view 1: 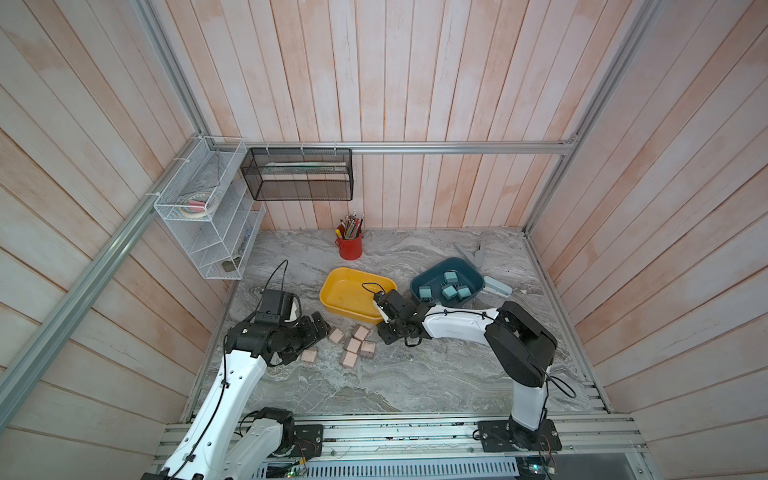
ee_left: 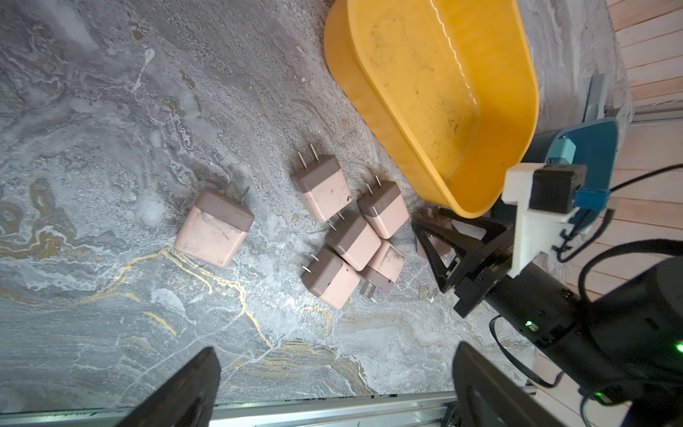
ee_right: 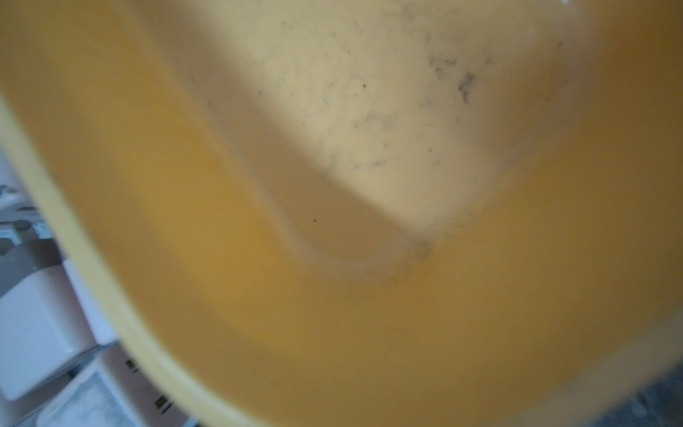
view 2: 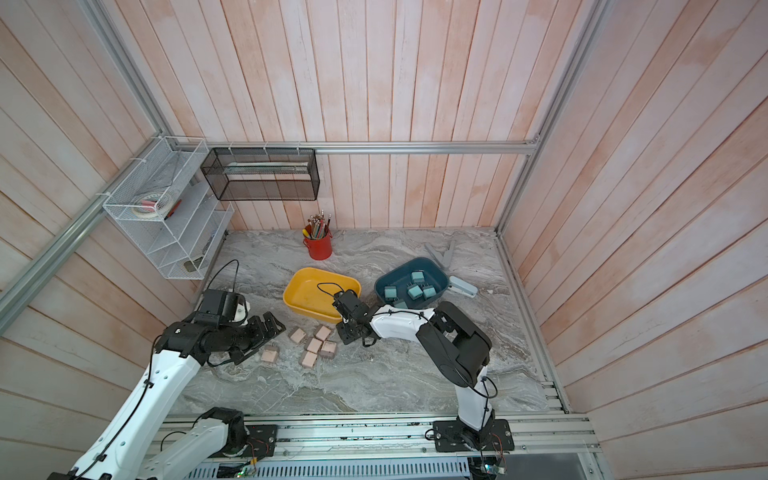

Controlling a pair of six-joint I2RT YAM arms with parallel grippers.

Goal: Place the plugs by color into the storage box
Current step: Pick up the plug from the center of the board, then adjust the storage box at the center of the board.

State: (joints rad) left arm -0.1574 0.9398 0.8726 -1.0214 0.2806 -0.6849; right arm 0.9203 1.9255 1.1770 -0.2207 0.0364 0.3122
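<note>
Nearest on the bench, we see the left gripper with jaws spread wide, holding nothing. Just beyond it, toward the middle of the bench, six pink plugs lie loose. At the cluster's right, the right gripper is clenched on a seventh pink plug, low against the yellow bin's near wall. Farther right, the blue bin holds the teal plugs. A red pencil cup stands at the far edge.

A blurred yellow tub fills most of the view, its floor speckled dark; pale plugs show beyond its rim.
</note>
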